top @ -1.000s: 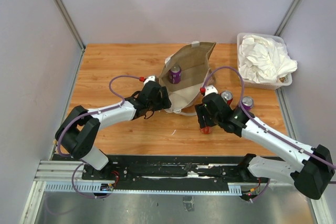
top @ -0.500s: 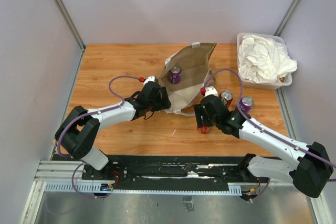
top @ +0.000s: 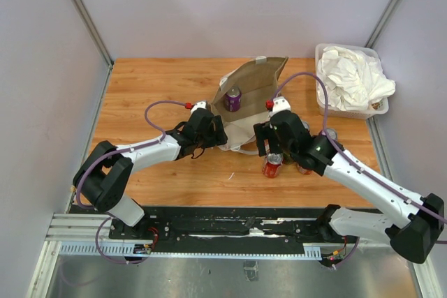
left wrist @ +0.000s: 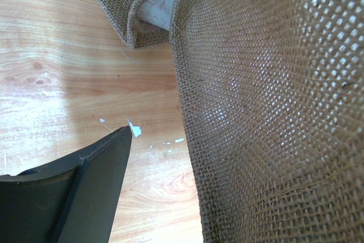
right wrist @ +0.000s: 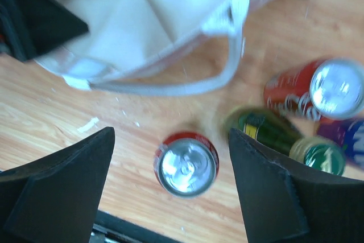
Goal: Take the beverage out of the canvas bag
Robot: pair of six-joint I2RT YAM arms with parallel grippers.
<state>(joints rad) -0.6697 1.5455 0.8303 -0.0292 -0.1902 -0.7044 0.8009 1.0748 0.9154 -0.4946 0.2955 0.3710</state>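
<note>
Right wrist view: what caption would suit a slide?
Open right tool above an upright red can on the wooden table, canvas bag just beyond.

The canvas bag (left wrist: 273, 118) fills the right; left of it show wooden table (left wrist: 57, 44), white flecks (left wrist: 135, 129) and a black finger (left wrist: 79, 197).

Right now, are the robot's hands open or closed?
Left gripper: open, the canvas bag hides one finger.
Right gripper: open, above a red can.
</note>
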